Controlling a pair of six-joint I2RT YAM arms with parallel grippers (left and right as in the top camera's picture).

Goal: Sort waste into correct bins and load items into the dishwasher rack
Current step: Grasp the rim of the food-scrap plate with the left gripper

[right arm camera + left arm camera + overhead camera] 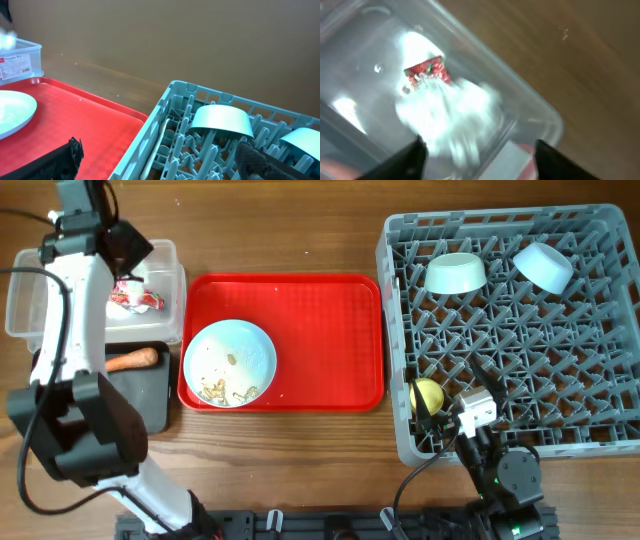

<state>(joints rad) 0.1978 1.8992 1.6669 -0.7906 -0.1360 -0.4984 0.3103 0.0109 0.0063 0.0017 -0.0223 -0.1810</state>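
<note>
Translucent rectangular tub (25, 305), left of red tray (330, 330) (flat, glossy): crumpled tissue (455, 125), crinkly red wrapper (427, 70) inside. Above it left arm (75, 330) angled down, left pincer (480, 145) spread wide, empty; right pincer (157, 145) likewise.

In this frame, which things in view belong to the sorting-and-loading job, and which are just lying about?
Job: clear tub holding tissue and red wrapper; black tray with carrot piece; light blue plate with food scraps; grey rack holding pale green bowl, light blue bowl, yellow cup.
Lying about: red serving tray under the plate; wooden table.
</note>
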